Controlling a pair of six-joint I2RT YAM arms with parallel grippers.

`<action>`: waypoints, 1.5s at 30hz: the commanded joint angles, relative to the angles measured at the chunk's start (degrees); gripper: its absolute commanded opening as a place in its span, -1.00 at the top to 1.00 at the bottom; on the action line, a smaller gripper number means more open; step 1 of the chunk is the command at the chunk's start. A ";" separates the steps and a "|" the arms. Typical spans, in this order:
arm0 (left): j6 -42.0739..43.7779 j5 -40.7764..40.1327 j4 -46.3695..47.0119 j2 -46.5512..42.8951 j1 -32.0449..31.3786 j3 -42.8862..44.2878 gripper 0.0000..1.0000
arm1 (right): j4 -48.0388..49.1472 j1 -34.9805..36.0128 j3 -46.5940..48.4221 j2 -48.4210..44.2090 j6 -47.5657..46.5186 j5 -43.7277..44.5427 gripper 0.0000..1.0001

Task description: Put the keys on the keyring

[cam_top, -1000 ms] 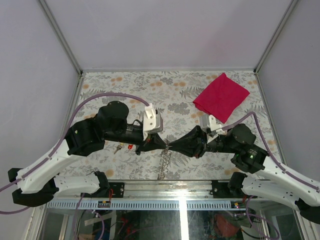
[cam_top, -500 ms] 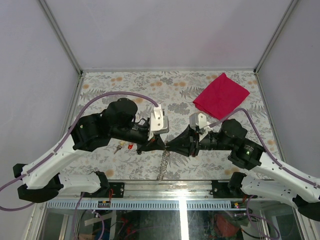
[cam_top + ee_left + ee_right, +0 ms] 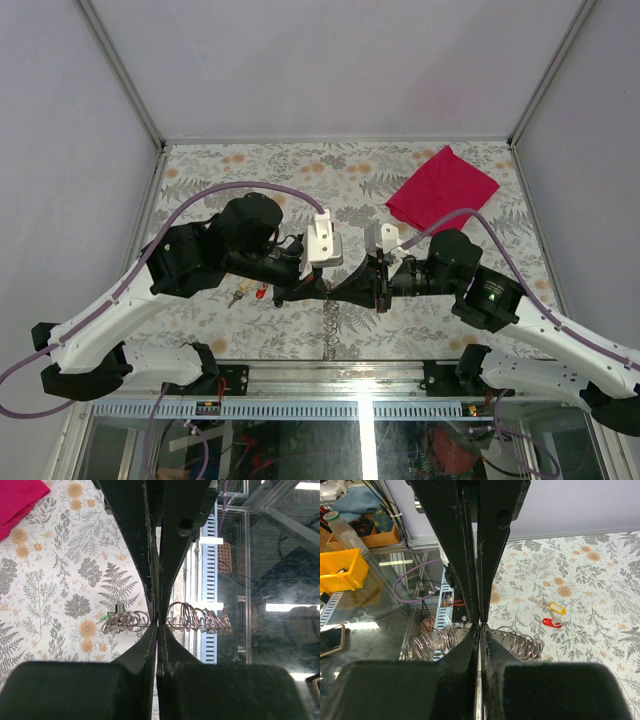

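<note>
While my left gripper (image 3: 157, 626) and right gripper (image 3: 480, 625) meet tip to tip at the chain of rings (image 3: 200, 620), both have jaws pressed together (nipping wire or not, I cannot tell). The keys (image 3: 551, 616) lie untouched beside my left gripper. I judge I'm readying a ring; next, fetch a key.
</note>
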 commanded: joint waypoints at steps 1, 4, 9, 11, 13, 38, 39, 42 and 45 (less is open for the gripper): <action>-0.53 1.22 5.08 -1.91 -0.64 2.70 0.97 | 1.12 0.16 2.63 0.62 -0.12 1.94 1.00; -2.50 0.30 10.06 -5.14 -0.60 -0.18 0.79 | 8.40 0.16 -0.88 -1.28 3.01 3.34 1.00; -7.12 -2.69 21.29 -12.56 -0.63 -6.69 0.62 | 26.02 0.16 -8.86 -5.39 7.12 4.94 1.00; -8.90 -3.92 25.71 -15.12 -0.64 -9.24 0.62 | 31.24 0.25 -10.85 -6.34 7.94 5.00 1.00; -10.65 -4.44 29.51 -17.53 -0.61 -11.85 0.61 | 37.39 0.16 -13.23 -6.48 9.01 5.00 1.00; -15.46 -2.36 44.91 -22.53 -0.57 -22.46 0.48 | 68.27 0.20 -18.66 -2.15 15.99 3.96 1.00; -15.54 -2.28 45.11 -22.40 -0.55 -22.54 0.47 | 68.29 0.19 -18.58 -2.13 15.98 3.90 1.00; -15.64 -1.91 45.61 -21.89 -0.58 -22.98 0.46 | 68.59 0.23 -18.39 -2.05 16.25 3.63 1.00; -15.64 -2.36 46.28 -21.70 -0.58 -23.69 0.46 | 68.65 0.16 -18.25 -2.13 16.42 3.39 1.00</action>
